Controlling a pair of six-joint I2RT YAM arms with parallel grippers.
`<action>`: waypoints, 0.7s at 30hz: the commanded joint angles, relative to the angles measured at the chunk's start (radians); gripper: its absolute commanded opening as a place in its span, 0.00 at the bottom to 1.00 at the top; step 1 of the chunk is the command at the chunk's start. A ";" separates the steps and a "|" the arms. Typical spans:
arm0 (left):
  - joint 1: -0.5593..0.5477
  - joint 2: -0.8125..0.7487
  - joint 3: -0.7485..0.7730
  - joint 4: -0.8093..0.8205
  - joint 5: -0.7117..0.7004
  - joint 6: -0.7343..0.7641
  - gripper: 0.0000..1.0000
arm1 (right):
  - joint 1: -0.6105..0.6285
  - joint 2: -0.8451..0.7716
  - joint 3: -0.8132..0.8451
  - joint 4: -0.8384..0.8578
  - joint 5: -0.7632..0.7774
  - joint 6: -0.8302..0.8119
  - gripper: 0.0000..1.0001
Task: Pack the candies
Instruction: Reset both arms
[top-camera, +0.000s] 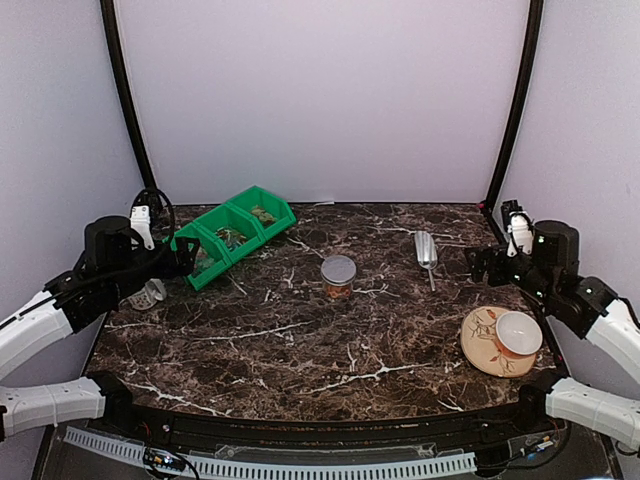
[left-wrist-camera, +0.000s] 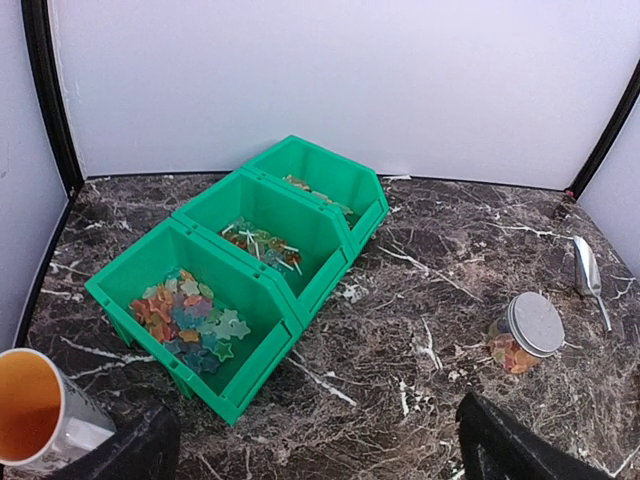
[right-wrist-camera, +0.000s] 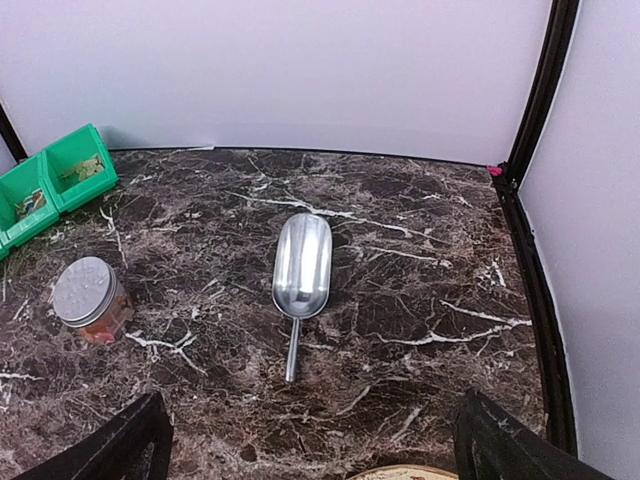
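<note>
Candies (left-wrist-camera: 190, 318) in green bin (left-wrist-camera: 262, 375), beyond left jaws, untouched.

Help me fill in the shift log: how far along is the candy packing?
Finished. Done: the jar, lid on, looks partly filled. In hand: nothing; left gripper and right gripper are open and empty. Left: nothing; the scoop lies on the table, and the other candies sit in the green bins.

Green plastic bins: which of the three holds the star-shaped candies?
The green end bin closest to the left wrist camera: a pile of mixed-colour star candies. The middle bin holds sweets on sticks; the far bin only a few pieces.
</note>
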 joint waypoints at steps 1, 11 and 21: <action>0.003 -0.080 -0.026 -0.103 -0.013 0.081 0.99 | -0.003 -0.066 0.022 -0.010 -0.029 0.014 0.97; 0.003 -0.212 -0.064 -0.156 -0.001 0.171 0.99 | -0.003 -0.153 0.010 -0.063 0.008 0.025 0.98; 0.003 -0.206 -0.058 -0.164 -0.023 0.215 0.99 | -0.003 -0.129 0.012 -0.059 0.019 -0.010 0.98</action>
